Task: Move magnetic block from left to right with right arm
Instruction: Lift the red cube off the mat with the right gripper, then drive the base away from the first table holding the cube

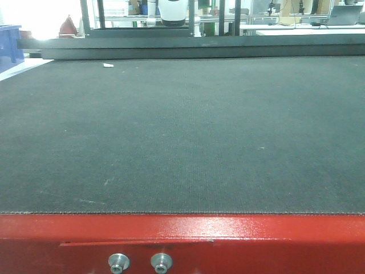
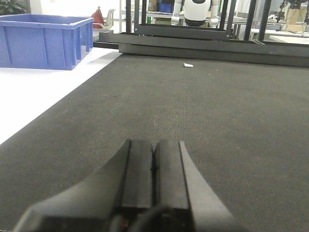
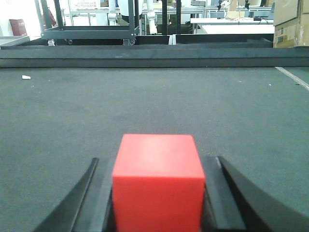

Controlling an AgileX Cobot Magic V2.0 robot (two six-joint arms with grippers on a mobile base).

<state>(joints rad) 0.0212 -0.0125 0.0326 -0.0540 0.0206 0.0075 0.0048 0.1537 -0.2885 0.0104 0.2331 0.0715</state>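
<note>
The magnetic block (image 3: 157,179), a plain matte red cube, fills the lower middle of the right wrist view. It sits between the two black fingers of my right gripper (image 3: 157,159), which press against its left and right faces well above the dark mat (image 3: 154,106). My left gripper (image 2: 154,142) is shut, pads together with nothing between them, well above the mat. In the front view neither the grippers nor the block appear.
A blue bin (image 2: 46,38) stands on the white surface left of the mat. A small white scrap (image 2: 188,65) lies near the far black rail (image 1: 188,50). The glossy red table edge (image 1: 182,234) runs along the front. A cardboard box (image 3: 289,21) is at the far right.
</note>
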